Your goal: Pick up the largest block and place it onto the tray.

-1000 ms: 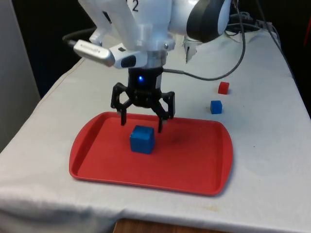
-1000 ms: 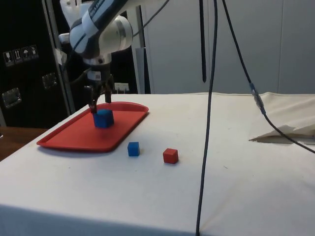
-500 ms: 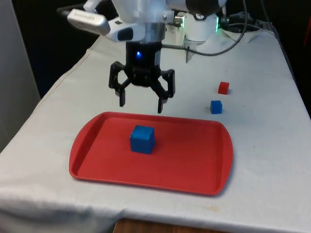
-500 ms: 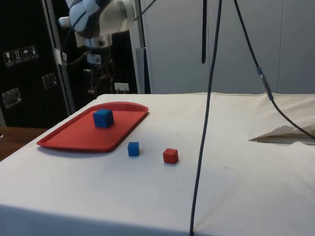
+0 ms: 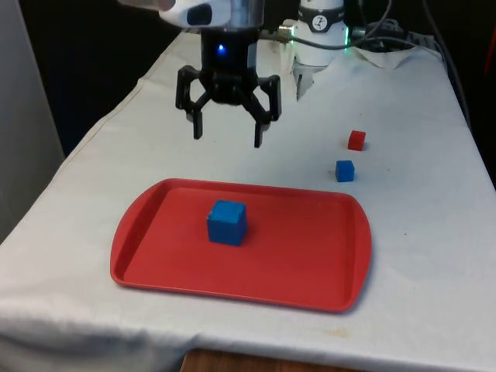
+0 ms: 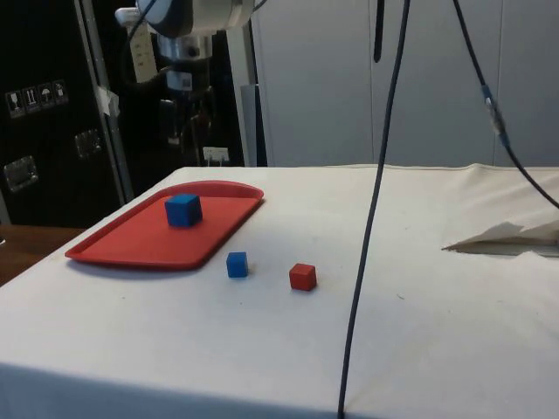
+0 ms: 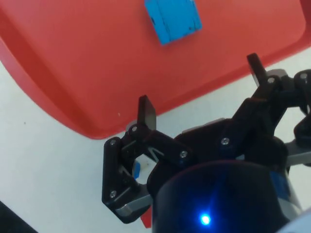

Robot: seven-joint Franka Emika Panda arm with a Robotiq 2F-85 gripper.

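Resting on the red tray (image 5: 325, 263), left of its middle in the front view, the large blue block (image 5: 227, 222) sits flat and alone. The gripper (image 5: 226, 139) hangs above the tray's far edge, so the block lies below it and toward the camera. Its fingers are spread wide, holding and touching nothing. To the front view's right, a small blue block (image 5: 345, 170) and a small red block (image 5: 356, 139) lie on the cloth.

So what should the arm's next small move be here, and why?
Probably just retreat a little further and stop: the large blue block already sits on the red tray, and the gripper hangs open and empty above the tray's far edge.
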